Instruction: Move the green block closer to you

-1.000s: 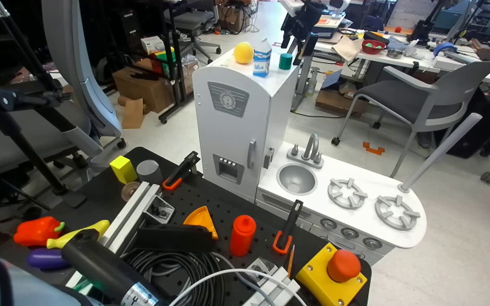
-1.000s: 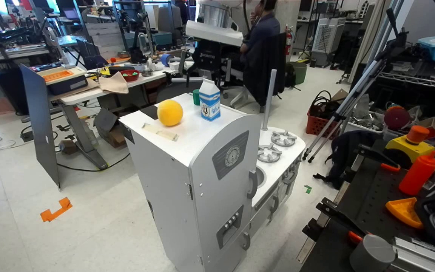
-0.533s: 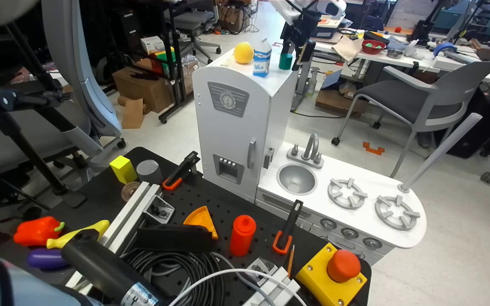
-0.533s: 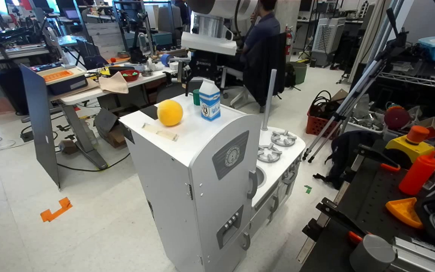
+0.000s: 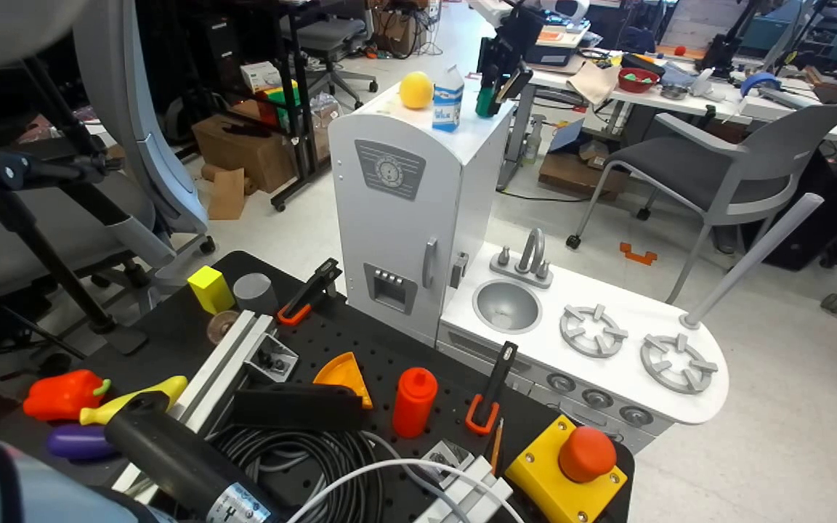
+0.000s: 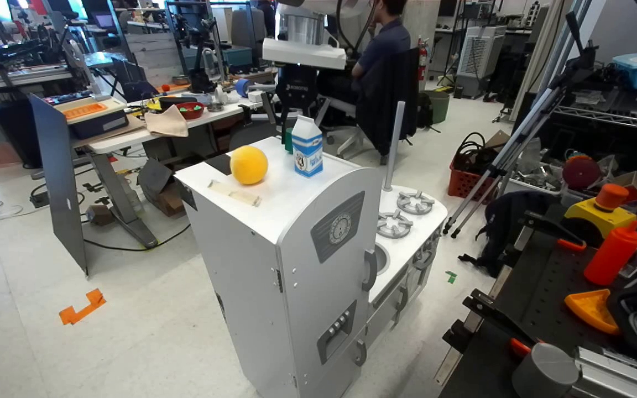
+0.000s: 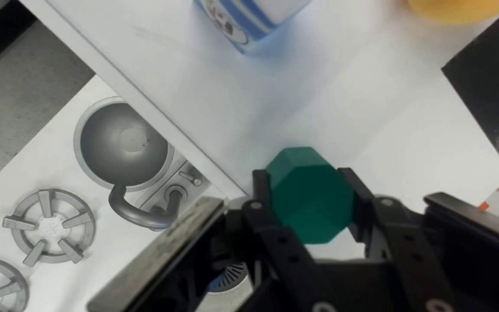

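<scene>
Claw is clasping the green block, fingers parted only by its width. Milk carton is standing nearby.

Brand "ROBOTIQ" legible in light letters on the gripper, in an exterior view; blue lettering, apparently "Milk", on the carton; dial on the toy refrigerator door, markings too small to read; label on the black cylinder, text illegible
</scene>
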